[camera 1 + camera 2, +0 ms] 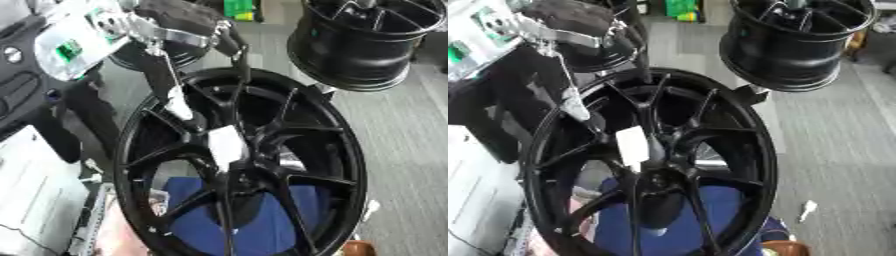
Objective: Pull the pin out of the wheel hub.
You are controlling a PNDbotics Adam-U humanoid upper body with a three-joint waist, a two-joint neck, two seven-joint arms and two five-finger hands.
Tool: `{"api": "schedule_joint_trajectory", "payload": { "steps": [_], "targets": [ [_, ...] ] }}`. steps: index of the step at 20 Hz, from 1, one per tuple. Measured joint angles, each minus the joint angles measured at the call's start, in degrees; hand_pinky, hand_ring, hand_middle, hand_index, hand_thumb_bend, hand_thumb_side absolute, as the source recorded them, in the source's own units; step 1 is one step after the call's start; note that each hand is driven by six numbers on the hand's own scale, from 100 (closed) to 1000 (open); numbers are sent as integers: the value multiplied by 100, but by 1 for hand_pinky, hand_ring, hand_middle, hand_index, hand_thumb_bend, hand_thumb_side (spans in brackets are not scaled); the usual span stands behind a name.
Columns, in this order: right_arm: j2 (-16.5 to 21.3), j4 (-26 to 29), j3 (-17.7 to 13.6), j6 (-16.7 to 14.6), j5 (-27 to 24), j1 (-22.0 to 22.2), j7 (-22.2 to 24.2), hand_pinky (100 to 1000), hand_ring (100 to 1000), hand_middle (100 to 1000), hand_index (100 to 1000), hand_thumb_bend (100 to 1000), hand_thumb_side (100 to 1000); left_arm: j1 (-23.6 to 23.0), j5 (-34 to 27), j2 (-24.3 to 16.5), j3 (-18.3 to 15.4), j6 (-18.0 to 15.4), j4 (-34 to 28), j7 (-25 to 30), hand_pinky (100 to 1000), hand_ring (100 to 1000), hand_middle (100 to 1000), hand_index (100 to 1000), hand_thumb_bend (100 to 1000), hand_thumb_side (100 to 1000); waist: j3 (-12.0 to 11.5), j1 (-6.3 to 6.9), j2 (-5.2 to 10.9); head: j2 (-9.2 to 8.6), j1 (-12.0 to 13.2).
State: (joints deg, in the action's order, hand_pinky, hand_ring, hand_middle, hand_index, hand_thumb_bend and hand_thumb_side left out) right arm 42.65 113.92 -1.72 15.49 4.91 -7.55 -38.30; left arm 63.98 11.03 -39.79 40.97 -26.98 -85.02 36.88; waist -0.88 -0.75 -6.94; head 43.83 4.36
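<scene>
Just above the wheel hub, the left hand's fingers are open.

The left hand reaches down from the upper left over the black wheel hub, its fingers extended toward a white piece at the centre.
</scene>
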Motion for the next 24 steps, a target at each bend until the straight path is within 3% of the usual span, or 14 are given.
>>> {"api": "schedule_joint_trajectory", "payload": {
  "steps": [9, 24],
  "targets": [
    [-6, 0, 0, -28, -6, -1, -4, 853, 718, 689, 707, 100, 426, -99, 277, 86, 104, -211, 290, -211, 777, 770, 705, 810, 554, 326, 12, -3, 2, 0, 2],
    [-58, 0, 1, -63, -49, -3, -39, 853, 716, 687, 706, 100, 444, -120, 472, 367, 426, -268, 702, -268, 779, 785, 741, 809, 537, 372, 56, 3, -6, 0, 2]
  ]
}}
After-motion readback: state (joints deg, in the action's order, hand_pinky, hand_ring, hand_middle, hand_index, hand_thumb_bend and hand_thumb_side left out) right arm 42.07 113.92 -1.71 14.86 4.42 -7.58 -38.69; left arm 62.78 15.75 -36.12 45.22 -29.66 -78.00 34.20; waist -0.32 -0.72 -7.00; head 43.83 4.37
